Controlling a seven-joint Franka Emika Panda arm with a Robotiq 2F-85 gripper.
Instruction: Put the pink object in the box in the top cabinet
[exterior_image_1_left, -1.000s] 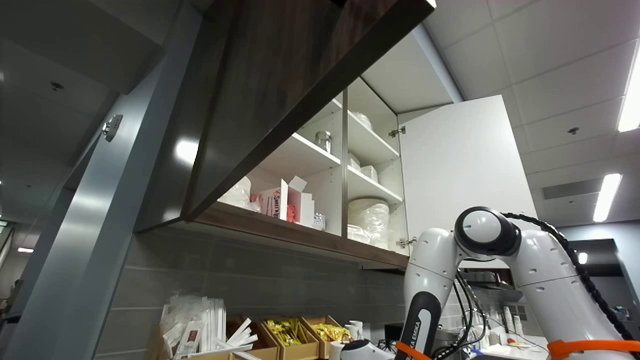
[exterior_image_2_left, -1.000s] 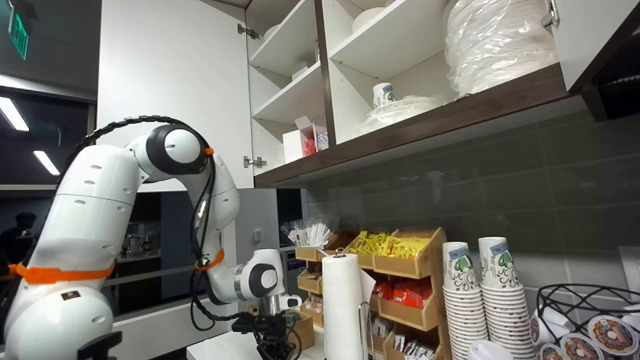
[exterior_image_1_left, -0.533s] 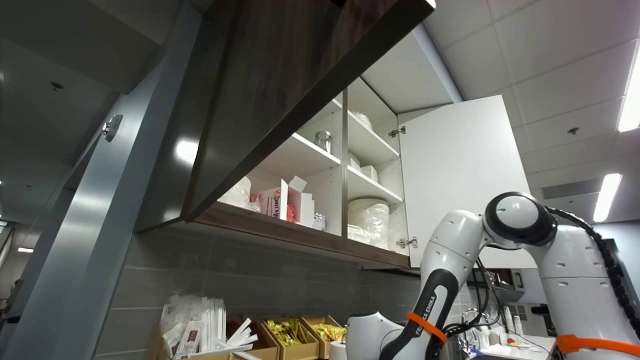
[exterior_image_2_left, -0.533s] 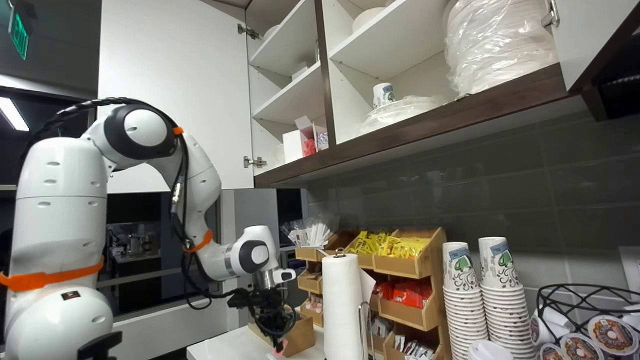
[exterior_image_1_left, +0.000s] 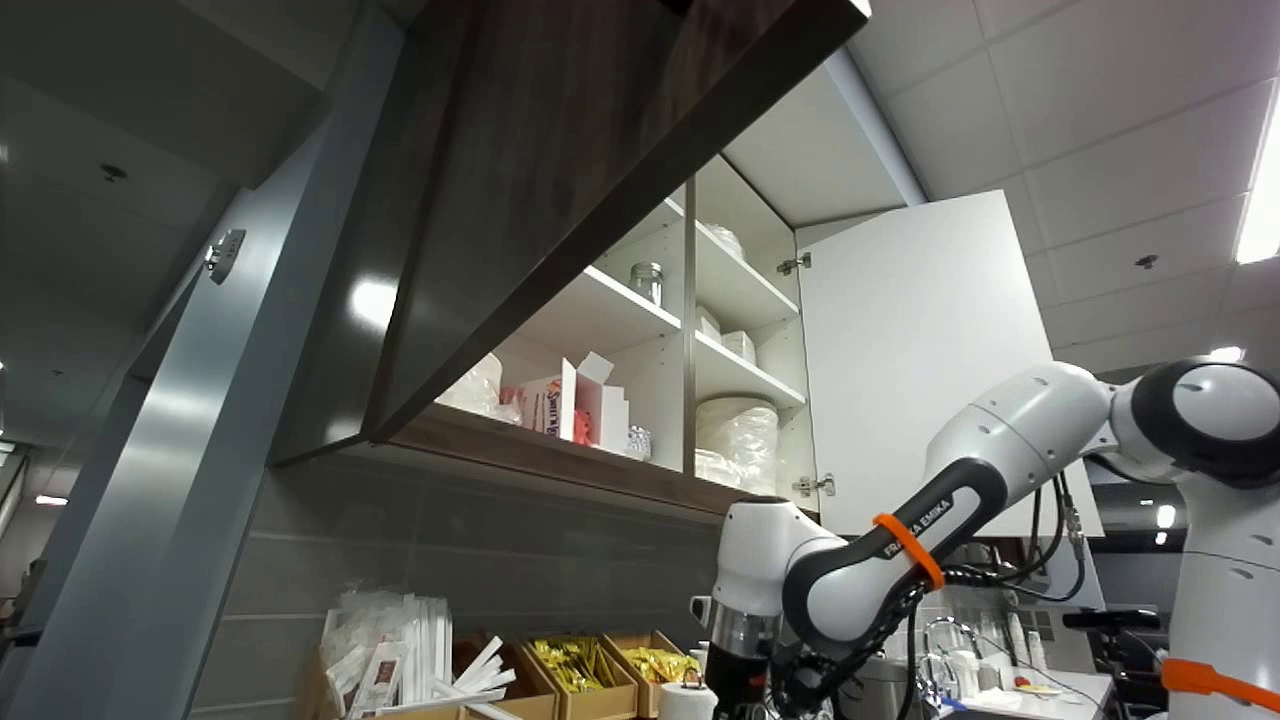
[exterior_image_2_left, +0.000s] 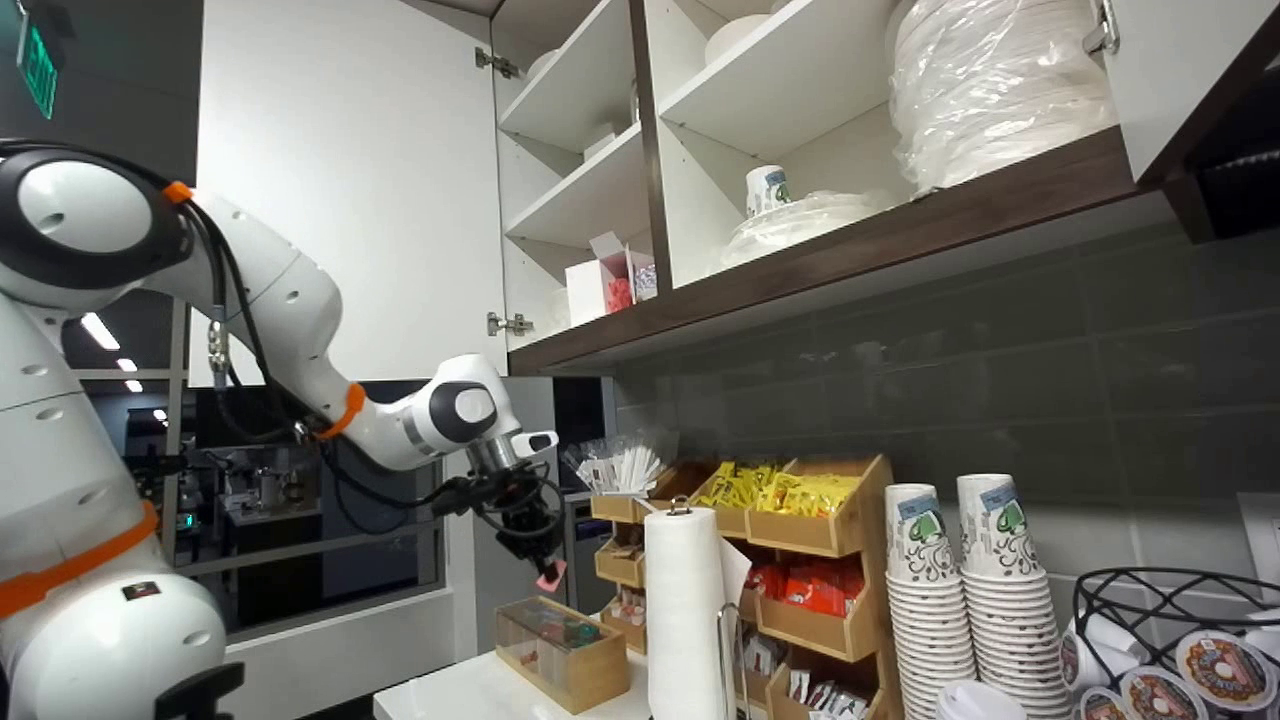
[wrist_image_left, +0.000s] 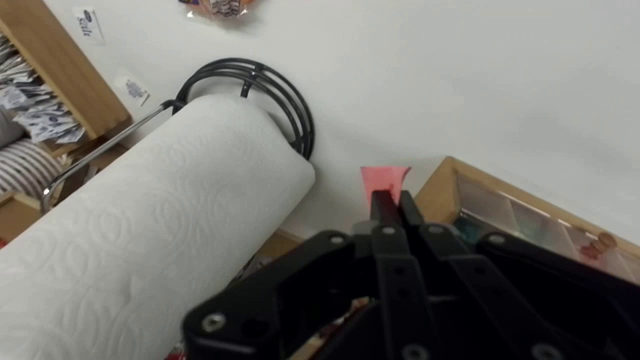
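The pink object (wrist_image_left: 382, 179) is a thin packet pinched between the fingertips of my gripper (wrist_image_left: 396, 200). It also shows as a pink piece (exterior_image_2_left: 552, 577) at the tips of the gripper (exterior_image_2_left: 543, 562) in an exterior view, raised above the counter. The top cabinet stands open, with its dark door (exterior_image_1_left: 600, 150) and white shelves in view. The box (exterior_image_1_left: 604, 410) stands upright with open flaps on the lowest shelf and holds pink-red contents. It also shows in an exterior view (exterior_image_2_left: 585, 292). The gripper is below and apart from the cabinet. In an exterior view the fingertips are out of frame.
A paper towel roll (exterior_image_2_left: 685, 610) stands close to the gripper. A wooden box with a clear lid (exterior_image_2_left: 560, 655) lies below it on the counter (exterior_image_2_left: 470, 690). A packet rack (exterior_image_2_left: 830, 535) and cup stacks (exterior_image_2_left: 920, 610) are nearby. A white cabinet door (exterior_image_1_left: 920, 350) hangs open beside the arm.
My arm has drawn back and the gripper has risen from near the counter, carrying the pink object up. The wooden box beneath has come into fuller view. The cabinet and its box have not moved.
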